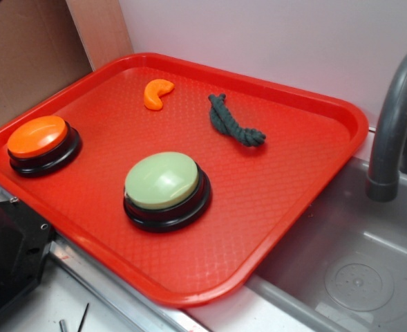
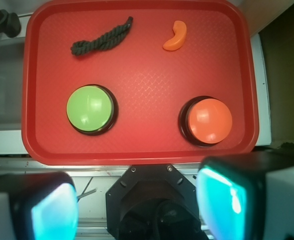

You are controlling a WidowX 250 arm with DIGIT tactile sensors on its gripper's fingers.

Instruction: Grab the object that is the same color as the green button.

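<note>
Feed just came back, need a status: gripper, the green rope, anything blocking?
Gripper open, empty, off the tray. Green rope untouched at far side, beyond green button. Nothing blocking.

Red tray [image 1: 314,173] beside a grey sink [image 1: 355,277], green button [image 1: 166,190] near centre, orange button [image 1: 43,144] at left, orange crescent [image 1: 157,93] far, dark green rope [image 1: 232,122] to its right, faucet [image 1: 394,124] at right, possibly cardboard [image 1: 23,55] behind.

Red tray [image 1: 307,187], carrying green rope piece [image 1: 234,122], orange crescent [image 1: 157,93], green button [image 1: 165,187], orange button [image 1: 43,143]
</note>
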